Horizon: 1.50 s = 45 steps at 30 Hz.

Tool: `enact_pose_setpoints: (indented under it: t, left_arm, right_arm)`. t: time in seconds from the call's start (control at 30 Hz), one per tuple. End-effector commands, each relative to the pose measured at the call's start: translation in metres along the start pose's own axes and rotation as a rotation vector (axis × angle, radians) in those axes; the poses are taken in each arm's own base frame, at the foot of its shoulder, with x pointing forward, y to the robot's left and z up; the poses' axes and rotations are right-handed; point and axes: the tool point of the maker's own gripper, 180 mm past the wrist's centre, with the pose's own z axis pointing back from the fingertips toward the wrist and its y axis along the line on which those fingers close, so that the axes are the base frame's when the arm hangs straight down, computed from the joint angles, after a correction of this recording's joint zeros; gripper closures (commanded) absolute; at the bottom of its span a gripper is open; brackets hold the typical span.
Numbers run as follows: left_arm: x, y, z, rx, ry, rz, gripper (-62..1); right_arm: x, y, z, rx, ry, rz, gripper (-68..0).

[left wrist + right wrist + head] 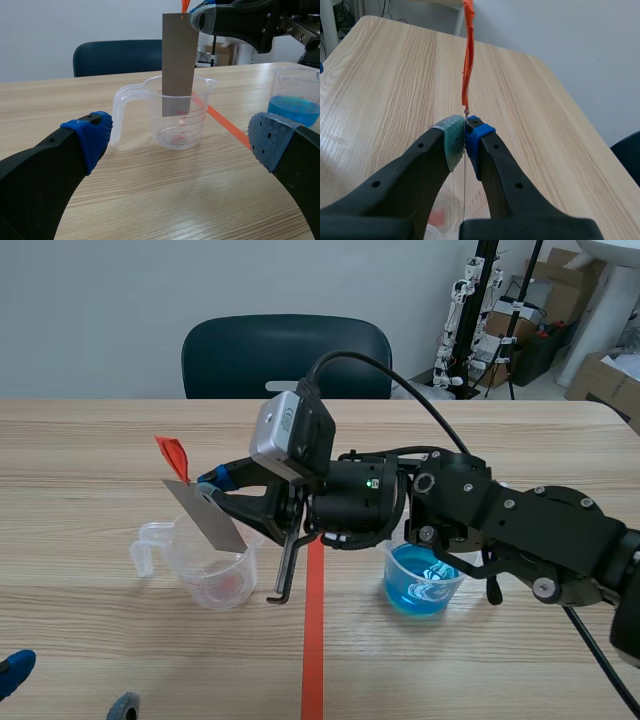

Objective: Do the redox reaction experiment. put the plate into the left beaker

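Plate looked thin, stiff, light; your right fingers pinched its top edge; left fingers stood apart.

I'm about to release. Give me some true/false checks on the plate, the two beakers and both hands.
1. The right hand is shut on the thin grey metal plate. True.
2. The plate's lower end is inside the clear plastic beaker with a handle. True.
3. The plate touches that beaker's bottom. False: it hangs above the bottom.
4. The handled beaker holds blue liquid. False: the blue liquid is in the small clear beaker without a handle.
5. The left hand grips the beaker's handle. False: it is open, empty and apart from the beaker.
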Motion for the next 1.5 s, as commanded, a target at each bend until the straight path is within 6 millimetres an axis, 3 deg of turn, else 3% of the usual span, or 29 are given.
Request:
enact_pose_setpoints:
  t: [0.0, 0.6, 0.7, 0.87, 0.97, 1.1, 1.33, 1.47]
  left_arm:
    - [0.007, 0.004, -0.003, 0.005, -0.029, -0.009, -57.2]
    - [0.007, 0.004, -0.003, 0.005, -0.029, -0.009, -57.2]
    - [0.007, 0.004, -0.003, 0.005, -0.029, -0.009, -57.2]
    - [0.007, 0.004, -0.003, 0.005, -0.029, -0.009, -57.2]
    - [0.007, 0.004, -0.003, 0.005, -0.029, -0.009, -57.2]
    - [0.007, 0.004, -0.003, 0.005, -0.029, -0.009, -57.2]
    - [0.007, 0.004, -0.003, 0.005, -0.029, -0.009, -57.1]
    - [0.007, 0.004, -0.003, 0.005, -0.029, -0.009, -56.8]
  right_arm:
    - [0.010, -0.005, -0.008, -0.009, -0.042, 0.015, -0.6]
    - [-0.005, 0.007, -0.011, -0.015, -0.025, -0.035, -1.3]
    - [-0.007, 0.008, -0.010, -0.014, -0.019, -0.038, -12.8]
    - [-0.008, 0.008, -0.005, -0.017, -0.026, -0.038, -42.9]
    - [-0.006, 0.006, -0.003, -0.029, -0.035, -0.026, -52.1]
    - [-0.007, 0.004, -0.001, -0.034, -0.035, -0.020, -56.8]
    - [-0.007, 0.005, 0.000, -0.031, -0.034, -0.024, -57.5]
    - [0.002, 0.015, 0.000, 0.029, -0.079, -0.091, -59.8]
